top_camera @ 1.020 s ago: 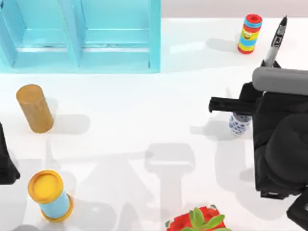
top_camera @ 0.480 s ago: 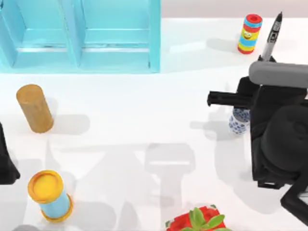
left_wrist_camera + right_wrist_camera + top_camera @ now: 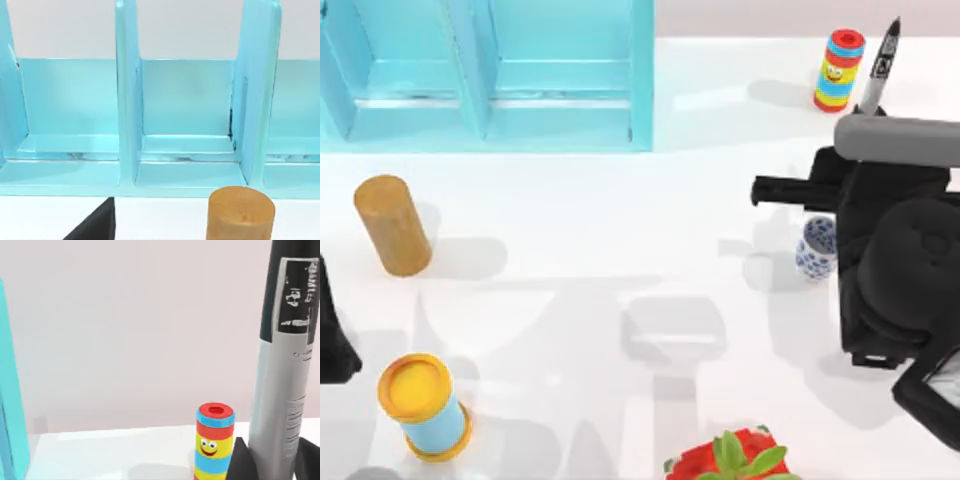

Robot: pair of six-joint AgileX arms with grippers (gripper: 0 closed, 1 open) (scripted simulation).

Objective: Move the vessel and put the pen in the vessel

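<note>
The right arm (image 3: 905,270) has drifted slightly left and toward the far edge, carrying the pen (image 3: 880,68) farther back; more of the vessel (image 3: 817,250) is now uncovered.

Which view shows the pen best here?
The right wrist view: the pen stands close up, its label readable, between the right gripper's fingers. The top view shows its upper part above the arm.

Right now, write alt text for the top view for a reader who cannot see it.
The right arm, at the table's right side, holds the pen upright above and beside the small blue-patterned vessel. A striped toy cylinder stands near the pen's tip, a light-blue rack fills the far left, and a tan cylinder and yellow-lidded can stand at the left.
</note>
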